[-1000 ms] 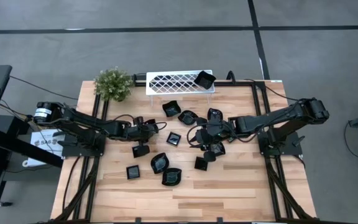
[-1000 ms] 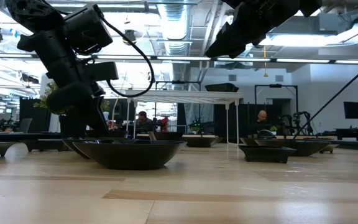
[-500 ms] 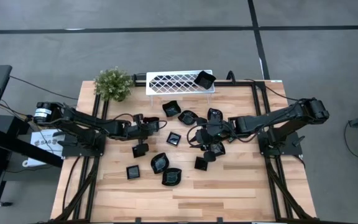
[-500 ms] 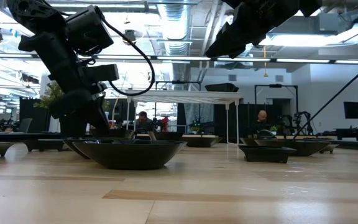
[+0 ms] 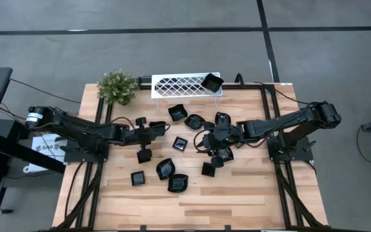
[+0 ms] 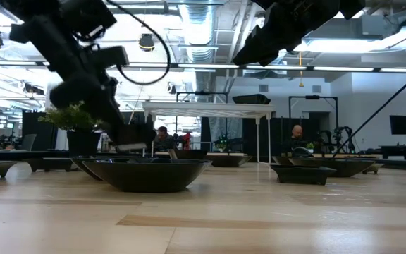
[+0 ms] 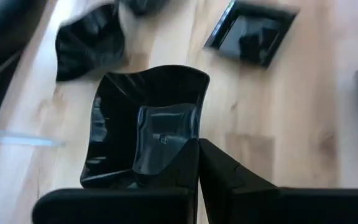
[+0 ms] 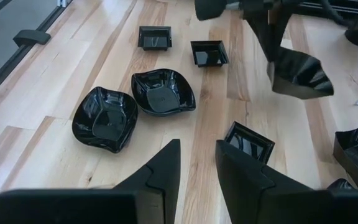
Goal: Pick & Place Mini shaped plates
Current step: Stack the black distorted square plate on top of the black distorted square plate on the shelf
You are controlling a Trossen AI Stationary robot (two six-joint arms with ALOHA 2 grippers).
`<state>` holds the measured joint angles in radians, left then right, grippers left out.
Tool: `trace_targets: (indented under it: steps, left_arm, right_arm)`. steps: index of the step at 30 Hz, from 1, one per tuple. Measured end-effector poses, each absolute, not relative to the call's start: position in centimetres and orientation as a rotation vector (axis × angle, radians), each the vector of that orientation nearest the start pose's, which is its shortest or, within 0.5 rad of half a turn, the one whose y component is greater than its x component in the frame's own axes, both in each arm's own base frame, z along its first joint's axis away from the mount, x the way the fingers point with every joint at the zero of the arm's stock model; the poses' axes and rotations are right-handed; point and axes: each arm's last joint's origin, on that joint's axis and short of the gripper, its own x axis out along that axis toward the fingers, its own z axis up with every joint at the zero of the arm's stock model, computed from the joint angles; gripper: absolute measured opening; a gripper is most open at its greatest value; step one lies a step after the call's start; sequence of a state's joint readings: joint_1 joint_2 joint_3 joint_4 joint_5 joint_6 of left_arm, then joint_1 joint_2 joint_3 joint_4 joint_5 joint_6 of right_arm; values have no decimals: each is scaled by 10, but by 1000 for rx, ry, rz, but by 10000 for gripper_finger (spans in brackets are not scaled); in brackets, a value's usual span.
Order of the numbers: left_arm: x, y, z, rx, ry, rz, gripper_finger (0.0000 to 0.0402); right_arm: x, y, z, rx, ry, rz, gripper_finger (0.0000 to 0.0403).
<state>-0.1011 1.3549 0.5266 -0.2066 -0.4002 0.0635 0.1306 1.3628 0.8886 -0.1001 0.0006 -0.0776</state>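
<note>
We found the left tool (image 5: 152, 129) clamped on the rim of a wavy plate (image 7: 145, 134), holding it clear of the bench (image 5: 237, 193) left of centre. The right tool (image 5: 216, 140) hung over the plates (image 5: 172, 175) clustered at mid-bench, its fingers (image 8: 160, 171) partly apart with nothing between them. One plate (image 5: 211, 82) sat on the rack (image 5: 179, 84) at the back edge, beside the plant (image 5: 117, 87). We judged the carry best done level and slow, the thin rim grip being prone to pivot, and routed above the scattered plates. Against the earlier frame, the left tool had finished closing and risen, the plate with it; the right arm had not moved.
</note>
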Motion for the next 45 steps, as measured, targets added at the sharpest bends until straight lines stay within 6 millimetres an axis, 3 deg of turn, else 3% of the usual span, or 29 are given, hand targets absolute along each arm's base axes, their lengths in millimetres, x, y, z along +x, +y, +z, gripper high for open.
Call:
trace_targets:
  steps: [11,14,21,28,35,40,45]
  left_arm:
    - [211,-42,168,380,848,143,8]
    - [208,-48,172,412,823,134,7]
    - [207,-62,174,516,781,48,8]
    - [206,-73,175,619,753,-32,7]
    - [205,-80,172,653,747,-131,7]
    - [205,-82,172,656,738,-200,6]
    - [206,-82,173,655,734,-200,8]
  right_arm:
    - [291,38,253,-112,541,147,96]
    - [297,39,246,-116,510,148,96]
    - [325,37,214,-204,460,154,96]
    - [349,30,215,-209,407,125,95]
    - [353,46,203,-339,443,198,95]
    - [351,60,209,-426,390,248,95]
    - [354,62,217,-392,306,217,95]
